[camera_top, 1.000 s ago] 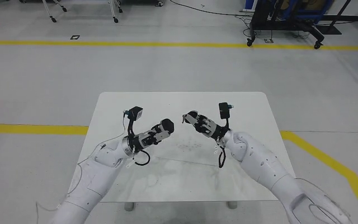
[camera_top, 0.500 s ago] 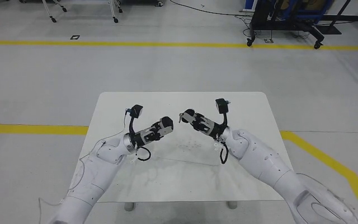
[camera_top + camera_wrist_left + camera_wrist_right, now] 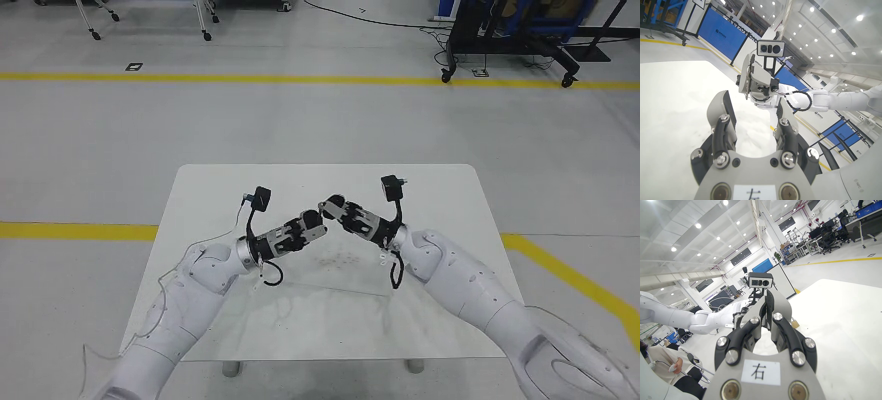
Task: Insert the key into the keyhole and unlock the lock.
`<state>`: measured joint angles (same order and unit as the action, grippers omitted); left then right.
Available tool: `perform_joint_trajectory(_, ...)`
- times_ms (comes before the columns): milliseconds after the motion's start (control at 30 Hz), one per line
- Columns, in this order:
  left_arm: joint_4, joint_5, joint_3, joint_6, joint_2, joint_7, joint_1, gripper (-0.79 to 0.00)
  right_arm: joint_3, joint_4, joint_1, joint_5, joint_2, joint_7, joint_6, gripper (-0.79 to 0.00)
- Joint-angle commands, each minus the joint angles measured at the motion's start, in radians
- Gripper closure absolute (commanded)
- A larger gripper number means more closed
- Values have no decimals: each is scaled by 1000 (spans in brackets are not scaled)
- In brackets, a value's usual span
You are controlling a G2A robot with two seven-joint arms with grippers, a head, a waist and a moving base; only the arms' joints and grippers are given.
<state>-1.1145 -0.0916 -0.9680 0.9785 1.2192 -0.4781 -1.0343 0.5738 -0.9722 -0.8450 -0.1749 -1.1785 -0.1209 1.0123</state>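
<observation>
- Top view: the left tool and the right tool are held above the white worktop, with their tips nearly meeting.
- Left wrist view: the left tool is spread wide. Ahead of it, a thin metal key is clamped in the right tool.
- Right wrist view: the right tool is closed narrow. The small lock is seen lying on the worktop, near its finger.

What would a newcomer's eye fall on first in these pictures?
Two grippers nearly meet above the middle of the white rectangular table. The right gripper is shut on a thin silver key, and the left gripper faces it, open and empty. A small brass padlock sits on the table.
</observation>
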Motion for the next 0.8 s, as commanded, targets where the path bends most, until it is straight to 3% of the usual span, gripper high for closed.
perform_joint_trajectory(0,6,-3,4,2,3,14,4,-286,-1,2,0,-2,-2,1,0,0)
perform_joint_trajectory(300,27,-5,12,4,11,54,13,-99,-1,7,-1,6,-7,10,0,0)
perform_joint_trajectory(400,37,-1,15,0,13,60,15,-3,1,7,-2,7,-7,13,0,0)
perform_joint_trajectory(767,56,10,9,-3,15,68,23,0,12,6,-2,-2,-6,20,0,0)
